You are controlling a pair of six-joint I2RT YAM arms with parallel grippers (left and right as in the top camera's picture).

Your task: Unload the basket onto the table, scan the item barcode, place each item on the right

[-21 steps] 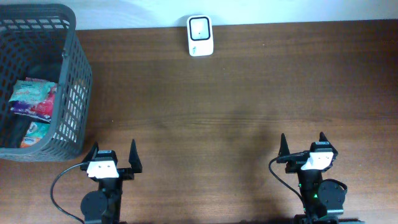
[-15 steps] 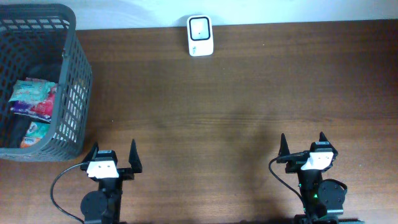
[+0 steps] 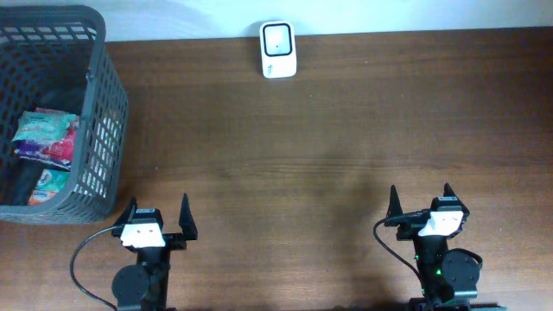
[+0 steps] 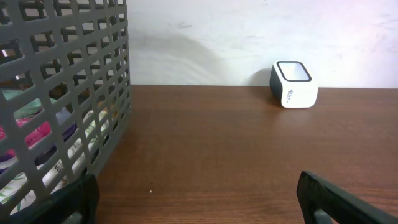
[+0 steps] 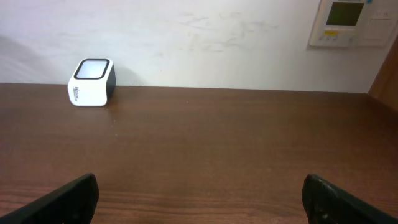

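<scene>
Snack packet, crinkled pink, purple and teal, lies atop other packets inside the grey mesh basket at the left end of the table. White barcode scanner stands at the far edge, well apart. Left gripper and right gripper: fingers spread wide, empty.

White wall behind dark wooden table

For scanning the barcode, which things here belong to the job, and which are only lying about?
For the job: white scanner, snack packets, grey basket holding them.
Only lying about: wall control panel, mounted at the far right.
</scene>
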